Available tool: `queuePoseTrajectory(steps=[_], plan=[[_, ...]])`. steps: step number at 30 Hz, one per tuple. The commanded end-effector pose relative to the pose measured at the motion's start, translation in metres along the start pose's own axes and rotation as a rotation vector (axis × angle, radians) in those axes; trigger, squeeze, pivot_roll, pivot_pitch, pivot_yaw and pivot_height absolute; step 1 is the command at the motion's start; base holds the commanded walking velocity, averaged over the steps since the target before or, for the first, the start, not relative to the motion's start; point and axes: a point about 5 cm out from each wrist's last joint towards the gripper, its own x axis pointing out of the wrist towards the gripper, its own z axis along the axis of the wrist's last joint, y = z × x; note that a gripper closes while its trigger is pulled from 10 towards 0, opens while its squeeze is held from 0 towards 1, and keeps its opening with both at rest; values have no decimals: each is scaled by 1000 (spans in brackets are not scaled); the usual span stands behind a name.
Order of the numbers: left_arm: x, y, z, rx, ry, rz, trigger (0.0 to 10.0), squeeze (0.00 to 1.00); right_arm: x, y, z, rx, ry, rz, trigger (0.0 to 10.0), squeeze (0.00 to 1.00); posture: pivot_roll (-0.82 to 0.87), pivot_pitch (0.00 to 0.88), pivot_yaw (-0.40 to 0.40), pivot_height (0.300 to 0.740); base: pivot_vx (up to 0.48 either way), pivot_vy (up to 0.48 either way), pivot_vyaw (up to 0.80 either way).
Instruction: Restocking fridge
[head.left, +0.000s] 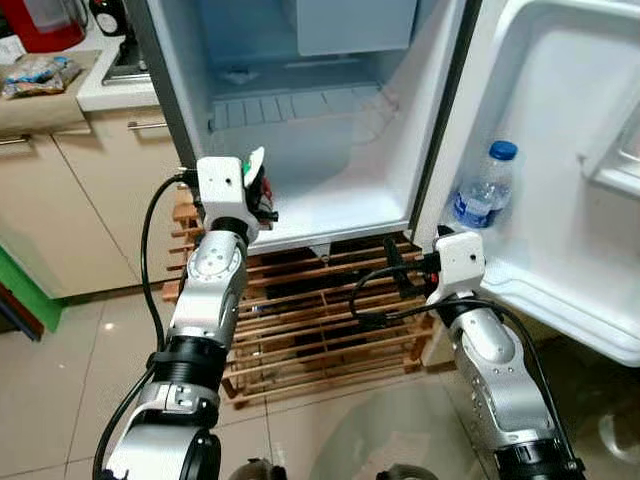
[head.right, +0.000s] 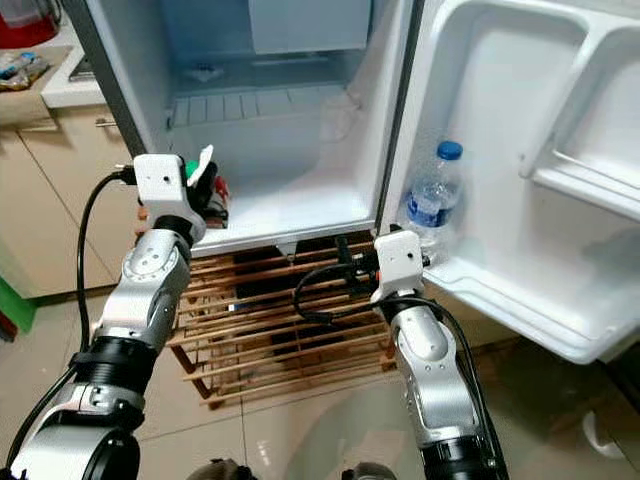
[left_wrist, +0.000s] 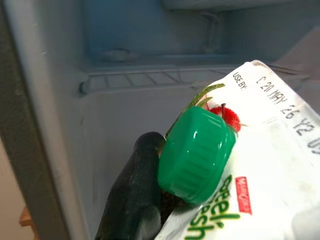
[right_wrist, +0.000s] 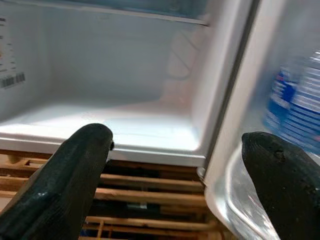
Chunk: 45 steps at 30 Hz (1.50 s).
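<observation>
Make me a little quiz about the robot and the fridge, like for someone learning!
1. True or false: the water bottle stands in the open fridge door's shelf.
2. What colour is the cap on the carton held by the left end effector?
   A. red B. green C. blue
3. Fill in: the right end effector is ____, holding nothing.

Key: 1 true; 2 B; 3 open.

Bright, even indoor light; fridge interior (head.left: 330, 150) bluish (right wrist view slightly blurred).
</observation>
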Motion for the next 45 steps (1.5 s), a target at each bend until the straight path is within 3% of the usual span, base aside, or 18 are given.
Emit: queuePoseTrajectory(steps=[1, 9, 19, 29, 33, 41, 45], plan=[[5, -1, 4, -9, -5, 11, 10000, 0, -1, 1, 4, 3, -6, 13, 10000, 0, -194, 21, 46, 716, 0, 0, 0], [11, -3, -1, -30, 15, 7, 10000, 0, 1, 7, 6, -28, -10, 60, 10000, 0, -189, 23, 41, 716, 0, 0, 256], [25, -13, 6, -41, -1, -37, 10000, 0, -1, 13, -1, -44, 33, 123, 10000, 0, -198, 16, 41, 716, 457, 0, 558], [23, -59, 0, -15, 38, -218, 10000, 0, -4, 15, -5, -43, 55, 138, 10000, 0, -206, 14, 42, 716, 429, 0, 0], [23, -67, 1, -22, 28, -258, 10000, 0, -5, 15, -5, -41, 58, 140, 10000, 0, -210, 23, 45, 716, 0, 0, 0], [22, -96, 5, -164, 103, -395, 10000, 0, -6, 18, -6, -36, 66, 143, 10000, 0, -206, 31, 49, 716, 0, 0, 0], [27, -105, 10, -234, 132, -394, 10000, 0, -7, 19, -6, -34, 66, 136, 10000, 0, -211, 38, 58, 716, 0, 0, 0]])
